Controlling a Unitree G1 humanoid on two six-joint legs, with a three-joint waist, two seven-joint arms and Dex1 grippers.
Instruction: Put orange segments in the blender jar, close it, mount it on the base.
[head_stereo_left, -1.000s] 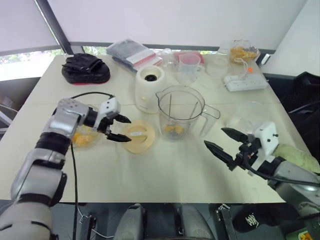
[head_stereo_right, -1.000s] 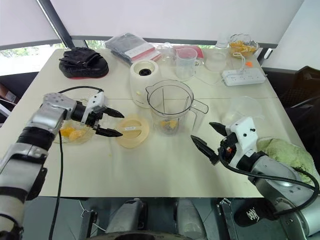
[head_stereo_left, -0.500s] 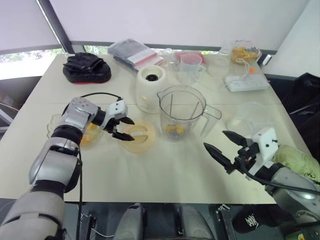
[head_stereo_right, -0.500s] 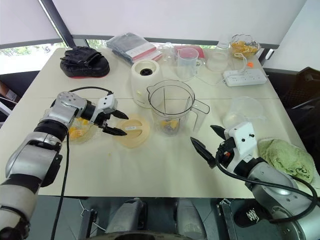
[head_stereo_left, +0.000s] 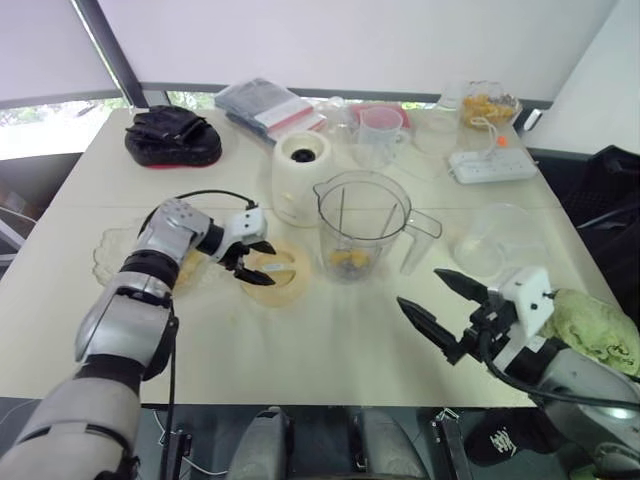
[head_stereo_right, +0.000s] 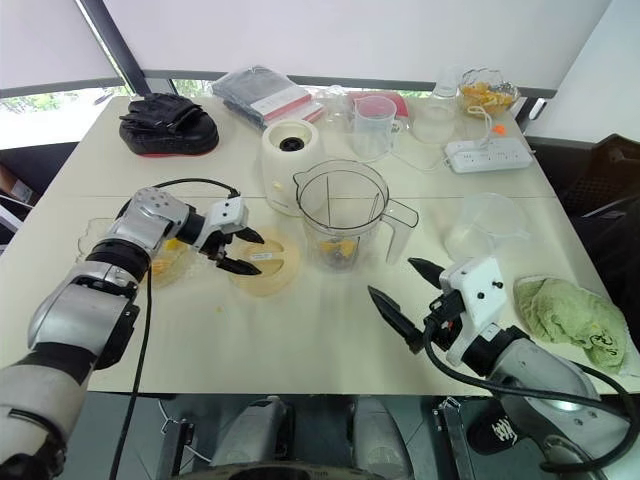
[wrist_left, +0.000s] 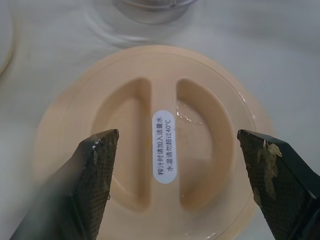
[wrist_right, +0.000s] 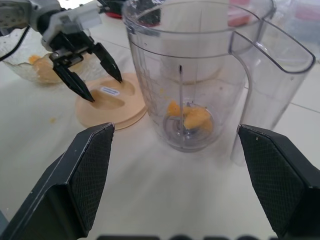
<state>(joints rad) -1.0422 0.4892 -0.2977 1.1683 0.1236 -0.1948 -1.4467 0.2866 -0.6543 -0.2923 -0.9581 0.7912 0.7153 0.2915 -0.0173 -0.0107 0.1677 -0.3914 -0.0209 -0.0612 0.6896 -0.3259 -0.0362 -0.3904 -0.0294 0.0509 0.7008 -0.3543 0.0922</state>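
**A:** Nearest us, the right gripper (head_stereo_right: 390, 277) is hanging released, fingers spread, over bare table (head_stereo_right: 300, 340) in front of the jar. Is it doing anything?

**B:** I'm guessing it's waiting. Further in, the left gripper (head_stereo_left: 270, 265) is hovering over the cream lid (wrist_left: 165, 100) with its jaws wide apart, grasping nothing.

**A:** Where is the lid lying?

**B:** It's lying flat on the table, just beside the blender jar (head_stereo_left: 362, 215), on the robot's left. It's looking like stiff, light plastic. One of its two finger recesses is glistening wet, so I'm expecting it to be slippery.

**A:** So where should it be taken?

**B:** I'm thinking by the raised bar between the recesses, the one carrying the white label. The rim is sitting too flat on the table to pinch.

**A:** And the jar?

**B:** It's standing upright and open, with a few orange segments (wrist_right: 192, 117) lying around the blade. It's clear, rigid and light, so it's likely to skate when the lid is pressed on. Its handle is pointing toward the right arm.

**A:** Beyond that?

**B:** The white base (head_stereo_left: 300, 175) is standing just behind the jar, not yet carrying it.
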